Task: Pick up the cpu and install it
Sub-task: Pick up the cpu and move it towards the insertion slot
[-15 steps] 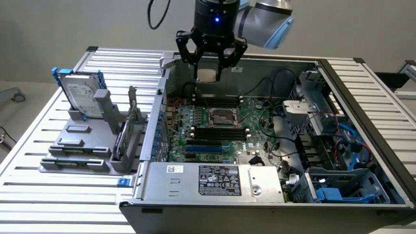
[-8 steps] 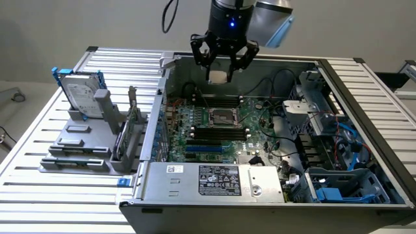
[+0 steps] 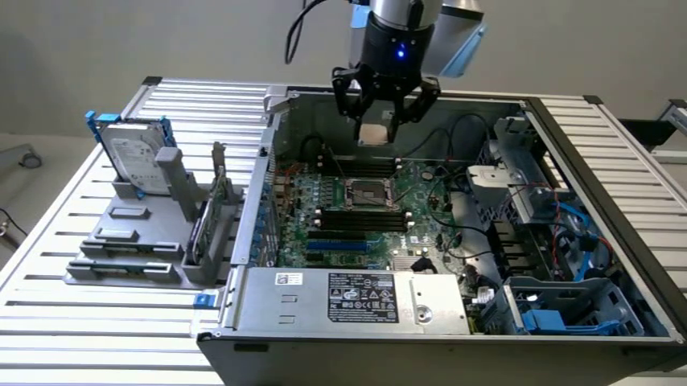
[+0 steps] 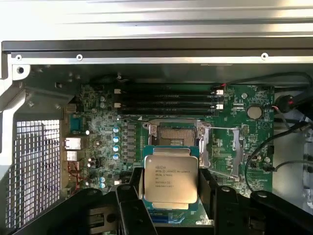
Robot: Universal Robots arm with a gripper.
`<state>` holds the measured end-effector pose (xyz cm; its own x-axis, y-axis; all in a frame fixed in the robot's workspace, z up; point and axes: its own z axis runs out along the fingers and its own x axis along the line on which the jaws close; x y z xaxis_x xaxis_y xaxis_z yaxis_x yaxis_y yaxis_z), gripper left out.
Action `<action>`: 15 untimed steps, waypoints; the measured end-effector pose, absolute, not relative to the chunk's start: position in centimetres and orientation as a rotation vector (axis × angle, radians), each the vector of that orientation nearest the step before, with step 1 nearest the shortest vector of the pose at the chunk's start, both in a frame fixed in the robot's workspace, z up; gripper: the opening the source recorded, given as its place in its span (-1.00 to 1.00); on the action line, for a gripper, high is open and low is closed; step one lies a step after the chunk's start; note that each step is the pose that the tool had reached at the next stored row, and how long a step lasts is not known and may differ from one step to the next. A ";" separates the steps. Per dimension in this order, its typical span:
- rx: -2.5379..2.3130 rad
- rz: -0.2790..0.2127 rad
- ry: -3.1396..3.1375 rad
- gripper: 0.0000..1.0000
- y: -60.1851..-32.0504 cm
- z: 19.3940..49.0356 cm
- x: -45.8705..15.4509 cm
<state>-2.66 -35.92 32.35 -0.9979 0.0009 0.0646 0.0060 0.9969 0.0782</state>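
Note:
The cpu, a small square chip with a pale silvery top and printed text, sits between my gripper's black fingers, which are shut on its edges. In the exterior view my gripper hangs over the open computer case with the cpu as a pale square between the fingertips. The dark metal-framed socket lies on the motherboard well below the gripper. In the wrist view the open socket lies just beyond the held chip.
The open computer case has tall walls around the motherboard, with memory slots, cables and a drive cage on the exterior view's right. A grey holder with a silver hard drive stands on the table at the exterior view's left.

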 end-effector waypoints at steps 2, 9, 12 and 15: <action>-0.005 -0.121 -3.075 0.09 -35.9 32.0 -2.6; -0.005 -0.121 -3.075 0.09 -35.9 30.7 -2.3; -0.005 -0.121 -3.075 0.09 -35.9 30.2 -2.1; -0.005 -0.121 -3.075 0.09 -35.9 29.6 -2.0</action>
<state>-2.05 -35.92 29.62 -0.9979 0.0009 0.0646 0.0060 0.9969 0.0782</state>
